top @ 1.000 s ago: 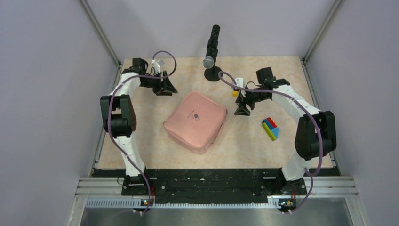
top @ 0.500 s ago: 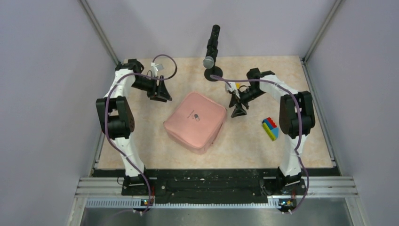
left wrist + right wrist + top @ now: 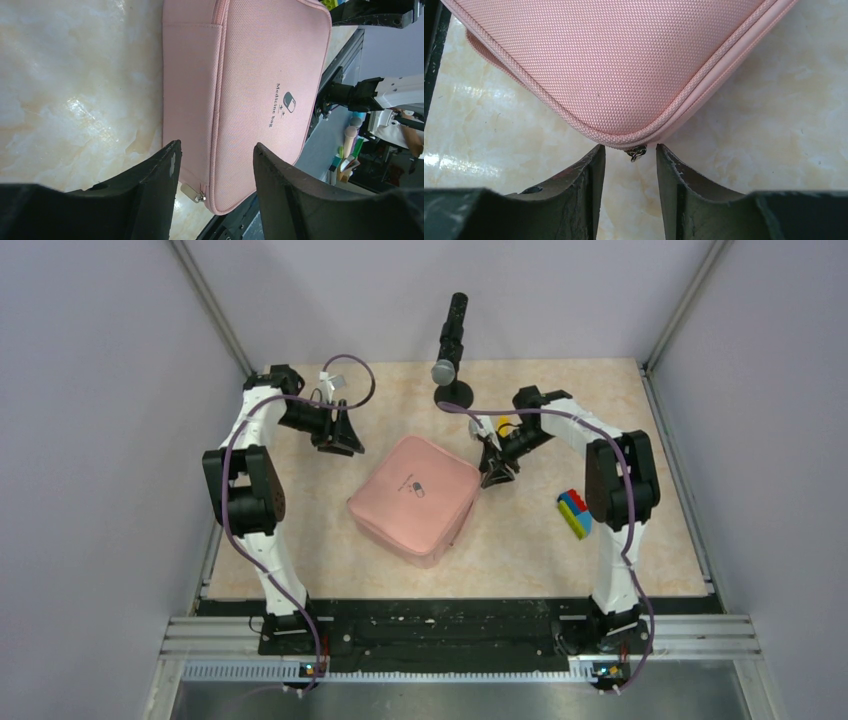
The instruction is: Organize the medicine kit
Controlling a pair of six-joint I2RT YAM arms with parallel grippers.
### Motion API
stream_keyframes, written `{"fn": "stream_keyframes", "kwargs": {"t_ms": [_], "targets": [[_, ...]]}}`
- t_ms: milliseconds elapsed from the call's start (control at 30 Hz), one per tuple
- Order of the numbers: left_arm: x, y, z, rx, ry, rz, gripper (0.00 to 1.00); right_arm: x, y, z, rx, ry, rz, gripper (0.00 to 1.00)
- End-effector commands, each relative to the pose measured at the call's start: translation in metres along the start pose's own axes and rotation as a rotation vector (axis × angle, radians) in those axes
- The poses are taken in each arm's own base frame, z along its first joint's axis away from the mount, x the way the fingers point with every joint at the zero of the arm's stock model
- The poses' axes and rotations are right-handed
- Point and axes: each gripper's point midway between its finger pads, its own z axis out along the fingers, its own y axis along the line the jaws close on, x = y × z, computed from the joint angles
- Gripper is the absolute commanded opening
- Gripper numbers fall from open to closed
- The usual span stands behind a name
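Pink medicine kit [image 3: 624, 60] has its zip pull [image 3: 637, 152] inside the half-open, empty right tool [image 3: 628, 150].

White arms [image 3: 272, 565] with black joints [image 3: 245, 490], black hands [image 3: 345, 445], purple cables [image 3: 346, 357].

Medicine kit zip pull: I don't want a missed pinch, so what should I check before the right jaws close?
1. Zip pull sits in the gap between the right jaws: ok.
2. Pull gripped by the right jaws: not ok, they are open with space on both sides.
3. Pull at the same height as the right jaws: cannot tell.
4. Whole medicine kit closed and flat on the table: ok.
5. Kit braced by the left jaws: not ok, they are open and apart from it.
6. Toy-brick block out of the way: ok.
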Motion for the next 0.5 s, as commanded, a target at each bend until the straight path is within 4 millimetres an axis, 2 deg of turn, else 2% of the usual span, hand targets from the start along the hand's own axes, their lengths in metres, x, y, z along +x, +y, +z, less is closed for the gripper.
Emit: {"fn": "stream_keyframes", "kwargs": {"t_ms": [0, 100, 333, 467], "targets": [[-0.004, -0.016, -0.013, 0.0, -0.037, 0.046, 0.59, -0.025, -0.008, 0.003, 0.0, -0.07, -0.046, 0.4], [-0.004, -0.015, -0.012, -0.001, -0.036, 0.043, 0.59, -0.029, -0.006, 0.005, -0.008, -0.078, -0.039, 0.31], [-0.003, -0.013, -0.009, 0.005, -0.033, 0.035, 0.59, -0.037, -0.006, 0.001, 0.002, -0.085, 0.006, 0.0], [-0.005, -0.011, -0.007, 0.012, -0.036, 0.031, 0.59, -0.037, -0.011, -0.006, 0.043, -0.038, 0.062, 0.0]]}}
